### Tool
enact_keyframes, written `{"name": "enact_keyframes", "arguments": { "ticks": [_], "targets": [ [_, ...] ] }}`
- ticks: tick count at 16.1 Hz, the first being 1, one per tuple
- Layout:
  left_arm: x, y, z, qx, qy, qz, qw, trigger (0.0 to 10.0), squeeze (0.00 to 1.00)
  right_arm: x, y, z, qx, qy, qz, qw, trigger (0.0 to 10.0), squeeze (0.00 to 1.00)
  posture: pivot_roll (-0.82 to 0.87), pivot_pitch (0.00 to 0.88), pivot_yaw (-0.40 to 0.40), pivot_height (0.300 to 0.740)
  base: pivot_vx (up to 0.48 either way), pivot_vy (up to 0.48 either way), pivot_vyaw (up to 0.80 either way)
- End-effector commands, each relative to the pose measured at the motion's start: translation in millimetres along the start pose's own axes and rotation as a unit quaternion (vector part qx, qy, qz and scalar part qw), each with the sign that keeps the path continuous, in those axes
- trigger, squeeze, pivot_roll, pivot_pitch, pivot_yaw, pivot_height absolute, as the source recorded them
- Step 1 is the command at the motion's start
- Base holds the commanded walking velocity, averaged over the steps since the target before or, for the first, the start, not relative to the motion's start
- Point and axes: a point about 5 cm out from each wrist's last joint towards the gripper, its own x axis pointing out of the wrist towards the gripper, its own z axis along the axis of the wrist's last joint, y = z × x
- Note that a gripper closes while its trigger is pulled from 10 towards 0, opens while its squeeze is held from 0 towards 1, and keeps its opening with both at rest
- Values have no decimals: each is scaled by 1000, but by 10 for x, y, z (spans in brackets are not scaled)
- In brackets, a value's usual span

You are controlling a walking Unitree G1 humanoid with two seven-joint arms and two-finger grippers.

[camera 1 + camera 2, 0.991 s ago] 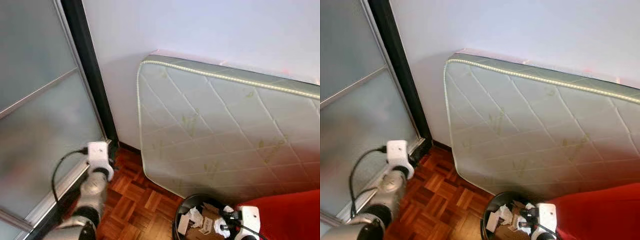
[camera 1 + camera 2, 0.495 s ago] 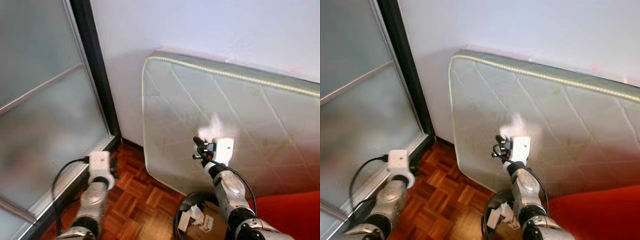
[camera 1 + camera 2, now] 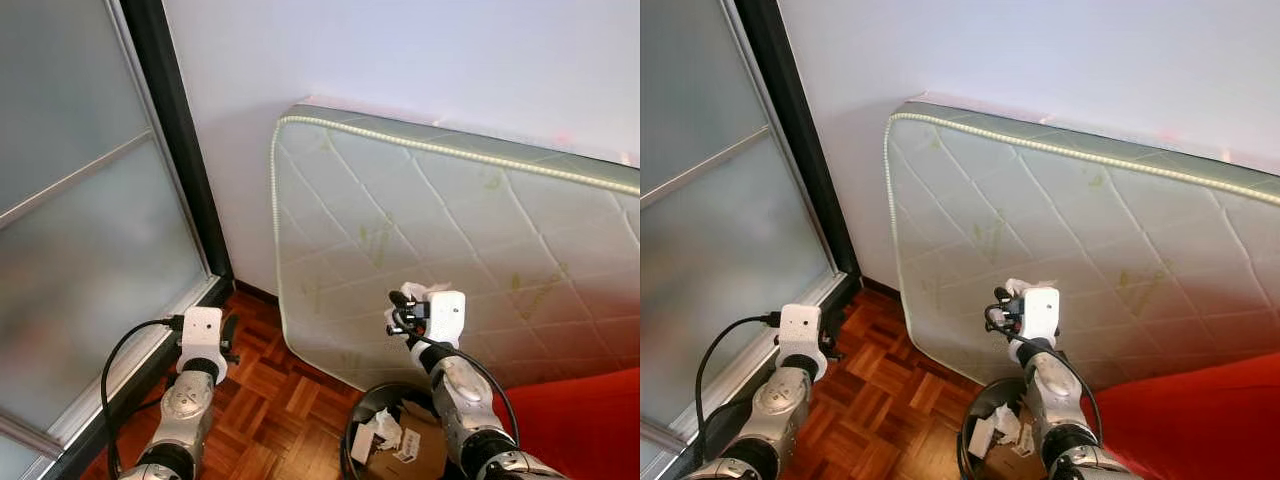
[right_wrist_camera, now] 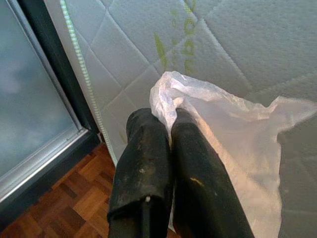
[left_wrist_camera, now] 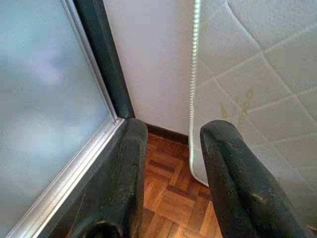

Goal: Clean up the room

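My right gripper (image 4: 168, 116) is shut on a crumpled piece of white plastic film (image 4: 233, 148). It is raised in front of the leaning mattress (image 3: 480, 230), above a black waste bin (image 3: 357, 425) that holds paper scraps (image 3: 385, 432). In the left eye view the right gripper (image 3: 398, 308) shows with the white plastic film (image 3: 415, 290) bunched at its tips. My left gripper (image 5: 171, 131) is open and holds nothing; it hangs low over the parquet by the sliding door, and appears as the left gripper (image 3: 228, 335) in the eye view.
A frosted-glass sliding door (image 3: 80, 250) with a dark frame (image 3: 185, 150) stands on the left. The mattress leans against the white wall. A red surface (image 3: 585, 420) lies at the lower right beside the bin. Bare parquet floor (image 3: 275, 395) lies between door and bin.
My right gripper has risen from the bin up in front of the mattress, with white plastic in its fingers. The left arm has sunk a little. The camera has swayed slightly.
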Motion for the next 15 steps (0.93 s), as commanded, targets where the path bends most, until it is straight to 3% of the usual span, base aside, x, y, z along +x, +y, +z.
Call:
{"name": "enact_keyframes", "arguments": {
  "ticks": [1,5,11,15],
  "targets": [
    [-12,-19,22,3,-15,1,1000,10000,0,-16,-14,-24,-10,6,-3,1000,10000,0,27,0,-8,740,0,0,0],
    [-124,-40,-38,18,-33,-6,999,10000,0,-101,-102,-67,-20,-4,-21,1000,10000,0,12,0,5,740,0,0,0],
    [-356,90,-64,26,-75,16,997,10000,0,-404,-231,-122,-40,-66,-57,995,10000,0,30,0,-21,740,0,0,0],
    [-594,106,-96,28,-84,22,996,10000,0,-558,-127,-258,-55,-45,-36,997,10000,0,54,33,-40,740,0,0,0]
  ]
}}
